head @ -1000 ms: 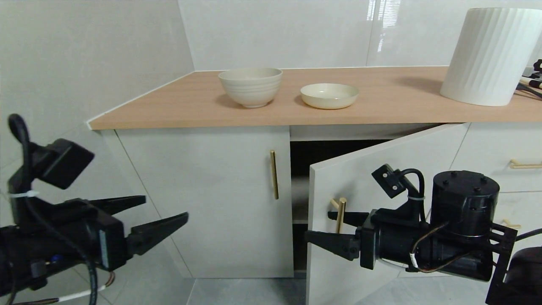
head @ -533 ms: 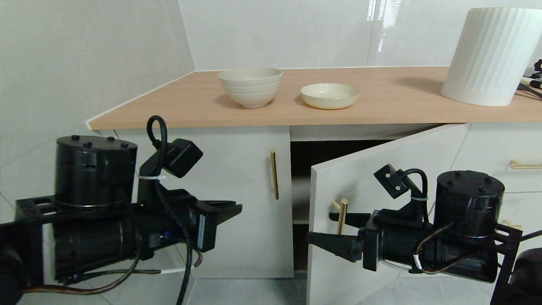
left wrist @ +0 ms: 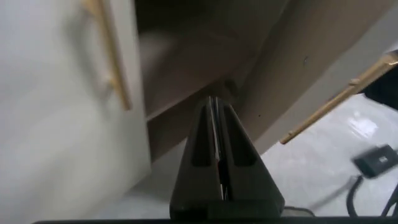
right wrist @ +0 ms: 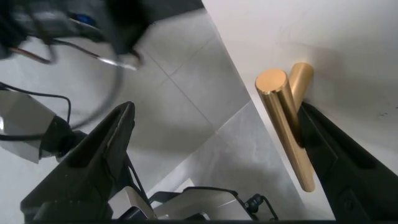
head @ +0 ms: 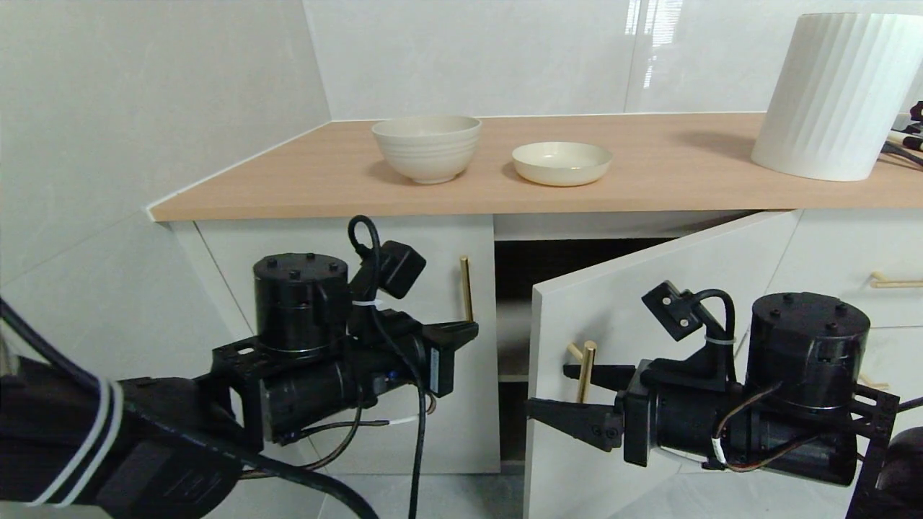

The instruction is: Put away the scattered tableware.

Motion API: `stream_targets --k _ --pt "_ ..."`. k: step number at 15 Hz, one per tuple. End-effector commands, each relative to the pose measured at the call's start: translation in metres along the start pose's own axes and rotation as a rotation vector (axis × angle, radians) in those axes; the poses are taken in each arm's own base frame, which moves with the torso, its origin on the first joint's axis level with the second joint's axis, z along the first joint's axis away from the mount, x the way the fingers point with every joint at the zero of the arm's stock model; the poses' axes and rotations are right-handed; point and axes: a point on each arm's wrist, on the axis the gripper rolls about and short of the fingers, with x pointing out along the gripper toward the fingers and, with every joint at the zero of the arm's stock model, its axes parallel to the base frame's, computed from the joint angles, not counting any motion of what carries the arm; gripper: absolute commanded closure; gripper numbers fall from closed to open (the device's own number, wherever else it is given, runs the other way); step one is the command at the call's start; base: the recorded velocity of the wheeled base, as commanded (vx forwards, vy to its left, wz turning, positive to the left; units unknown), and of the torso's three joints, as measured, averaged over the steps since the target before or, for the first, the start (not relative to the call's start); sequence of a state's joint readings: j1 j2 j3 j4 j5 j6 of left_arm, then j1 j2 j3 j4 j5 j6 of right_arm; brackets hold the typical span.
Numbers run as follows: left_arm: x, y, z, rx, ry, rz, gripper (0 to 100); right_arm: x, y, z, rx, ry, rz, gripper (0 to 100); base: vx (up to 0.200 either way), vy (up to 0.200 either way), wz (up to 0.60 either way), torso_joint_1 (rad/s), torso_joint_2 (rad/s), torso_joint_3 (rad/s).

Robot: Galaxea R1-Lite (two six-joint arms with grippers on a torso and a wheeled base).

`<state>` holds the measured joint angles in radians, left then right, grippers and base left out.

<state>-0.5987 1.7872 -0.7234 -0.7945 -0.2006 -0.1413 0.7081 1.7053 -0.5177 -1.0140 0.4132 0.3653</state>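
Your bowl [head: 426, 148] and shallow dish [head: 562, 163] sit side by side on desk [head: 288, 187], apart, above cabinet. Right door [head: 649, 288] stands partly open. Your right gripper [head: 551, 391] is spread wide, fingers [right wrist: 112, 149] straddling gold handle [right wrist: 283, 124] of that door, not clamping it. Your left gripper [left wrist: 216, 143] is pressed closed, empty, in front of left door [head: 454, 432], near left handle [head: 466, 292].

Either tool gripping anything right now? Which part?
Nothing gripped: right tool is open, fingers straddling the gold handle of the open door; left tool is shut on nothing.
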Motion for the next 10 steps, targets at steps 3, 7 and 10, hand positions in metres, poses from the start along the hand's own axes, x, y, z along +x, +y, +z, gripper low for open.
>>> stream_targets --k 3,7,10 --pt "0.047 -0.003 -0.005 -0.012 0.095 -0.039 100 -0.001 0.0 0.002 -0.002 -0.009 -0.005 0 0.0 0.0 0.0 0.0 0.0 0.0" --pt "0.06 -0.015 -0.013 -0.019 0.123 -0.093 100 -0.002 -0.005 0.002 0.003 -0.01 -0.021 0 0.0 0.0 0.0 0.0 0.0 0.0" --pt "0.061 -0.017 -0.009 -0.041 0.092 -0.108 100 -0.004 -0.01 0.004 0.007 -0.015 -0.039 0 0.0 0.0 0.0 0.0 0.0 0.0"
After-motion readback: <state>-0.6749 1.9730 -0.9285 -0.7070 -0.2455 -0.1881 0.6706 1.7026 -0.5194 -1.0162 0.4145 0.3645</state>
